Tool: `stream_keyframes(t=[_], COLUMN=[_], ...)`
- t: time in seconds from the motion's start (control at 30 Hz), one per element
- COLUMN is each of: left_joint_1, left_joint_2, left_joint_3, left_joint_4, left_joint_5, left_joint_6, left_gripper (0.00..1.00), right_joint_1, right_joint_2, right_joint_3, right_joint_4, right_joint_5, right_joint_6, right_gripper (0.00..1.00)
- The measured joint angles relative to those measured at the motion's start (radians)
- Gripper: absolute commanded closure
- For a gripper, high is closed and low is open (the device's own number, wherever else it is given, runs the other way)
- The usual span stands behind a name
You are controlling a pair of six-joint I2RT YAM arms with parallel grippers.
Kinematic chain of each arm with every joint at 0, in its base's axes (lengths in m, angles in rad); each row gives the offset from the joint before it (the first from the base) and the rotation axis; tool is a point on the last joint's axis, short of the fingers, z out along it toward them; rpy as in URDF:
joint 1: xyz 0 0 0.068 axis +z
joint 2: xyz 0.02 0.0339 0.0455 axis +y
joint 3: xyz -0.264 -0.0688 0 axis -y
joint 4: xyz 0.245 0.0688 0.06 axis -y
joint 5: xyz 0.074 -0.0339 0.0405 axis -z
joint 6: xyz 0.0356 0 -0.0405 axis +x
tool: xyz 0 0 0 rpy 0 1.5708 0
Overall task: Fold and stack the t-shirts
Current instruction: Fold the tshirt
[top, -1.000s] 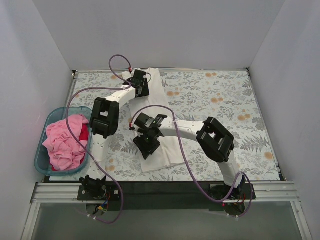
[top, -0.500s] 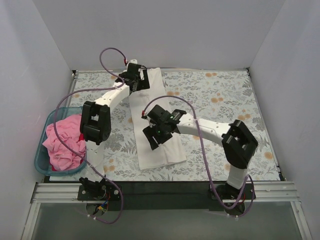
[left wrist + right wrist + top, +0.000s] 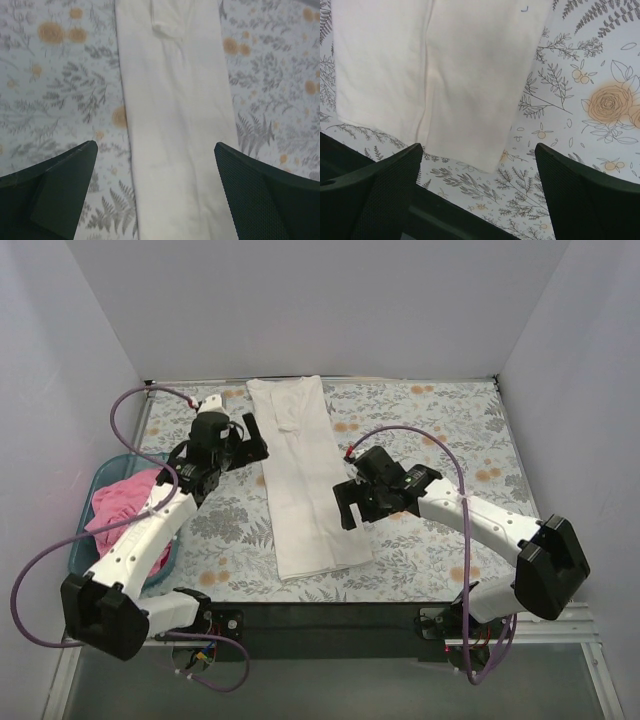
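Your two arms have drawn off the white t-shirt [image 3: 300, 480], which they were pressing a second ago; it lies as a long narrow strip down the middle of the table [image 3: 450, 440], so the lengthwise fold looks done and a crosswise fold comes next. The pink t-shirt [image 3: 125, 520] sits heaped in the teal basket [image 3: 84, 558] at the left. The left gripper [image 3: 255, 438] and right gripper [image 3: 347, 505] flank the strip, claws spread wide, holding and touching nothing
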Motion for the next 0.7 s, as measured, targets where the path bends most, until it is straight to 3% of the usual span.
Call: stream_keyframes(t=[0.2, 0.33, 0.4, 0.7], left_joint_1=[-0.032, -0.066, -0.088, -0.253], left_joint_2=[-0.238, -0.356, -0.367, -0.229], left_joint_3=[-0.257, -0.399, -0.447, -0.536], left_joint_4=[-0.172, -0.248, -0.258, -0.236], left_joint_5=[0.097, 0.179, 0.208, 0.226], left_joint_6=[-0.132, -0.246, -0.298, -0.447], left_gripper=[0.02, 0.10, 0.16, 0.22], right_joint_1=[-0.031, -0.043, -0.043, -0.043], right_joint_2=[-0.081, -0.089, -0.090, -0.072], right_joint_3=[-0.116, -0.198, -0.227, -0.279], right_joint_4=[0.016, 0.029, 0.033, 0.093], right_joint_5=[-0.006, -0.012, -0.018, -0.079], right_joint_6=[0.035, 0.063, 0.076, 0.119], right_gripper=[0.17, 0.32, 0.39, 0.41])
